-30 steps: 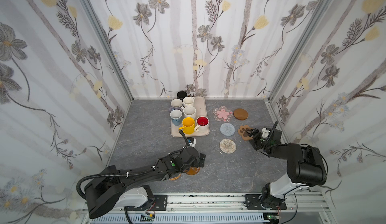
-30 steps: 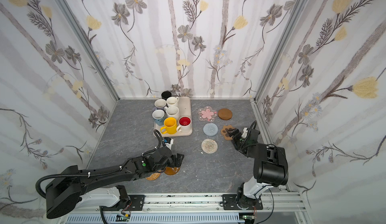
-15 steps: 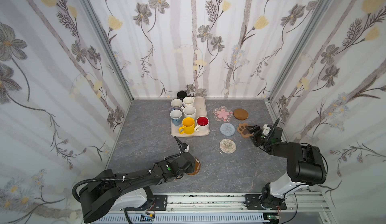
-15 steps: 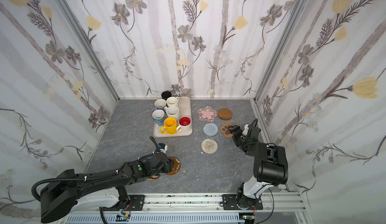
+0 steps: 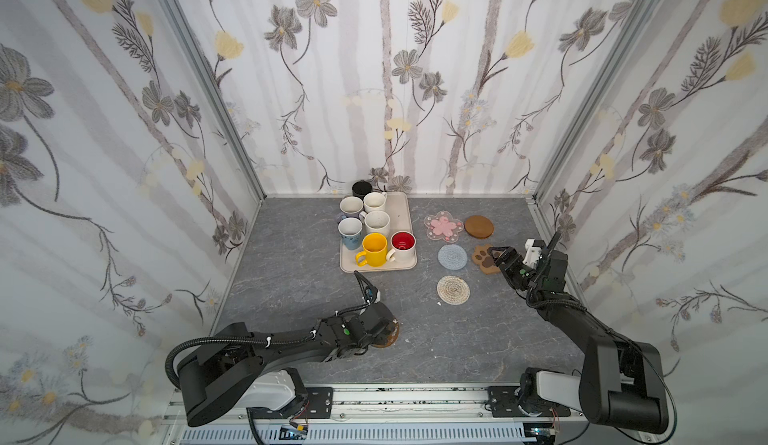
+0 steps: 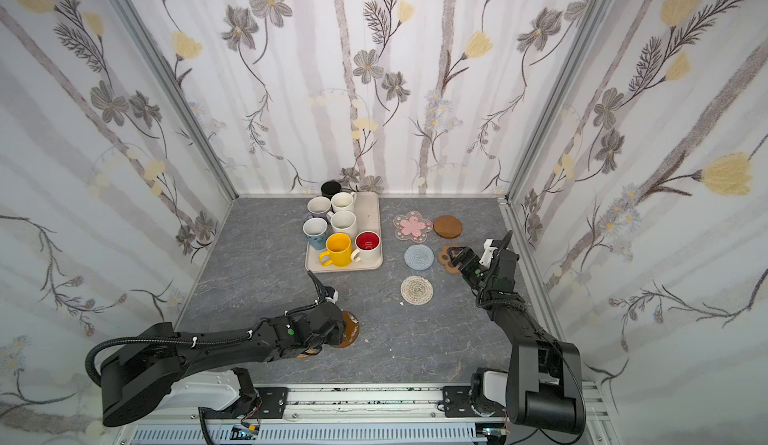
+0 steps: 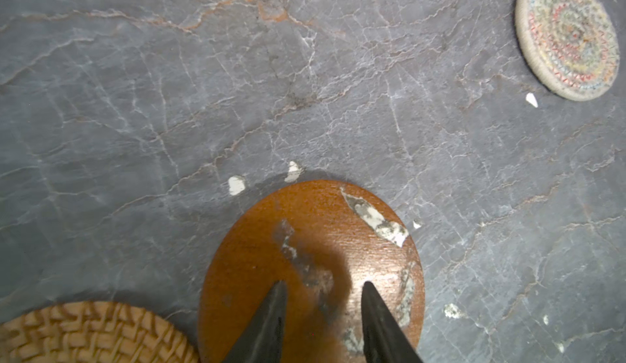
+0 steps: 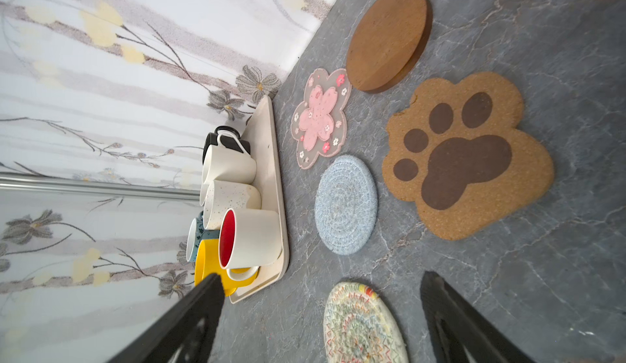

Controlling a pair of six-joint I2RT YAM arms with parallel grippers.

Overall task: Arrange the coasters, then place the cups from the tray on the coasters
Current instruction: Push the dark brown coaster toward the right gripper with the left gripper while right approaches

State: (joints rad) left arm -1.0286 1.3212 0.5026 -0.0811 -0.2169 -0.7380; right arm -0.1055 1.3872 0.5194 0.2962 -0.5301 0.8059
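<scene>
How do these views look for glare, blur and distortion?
Left wrist view: a bright sheen and a dark shadow on the brown disc by the left pincer; its fingers and the rattan coaster look soft. Right wrist view: paw coaster sharp, right pincer soft up close. Both top views: even light, soft shadows, corner posts splayed by the wide lens.

Cups [image 5: 376, 252] crowd the beige tray [image 5: 402, 210]; coasters [image 5: 452, 256] lie flat beside it.

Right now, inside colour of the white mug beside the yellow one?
Red inside the white mug, clearest in the right wrist view.
</scene>
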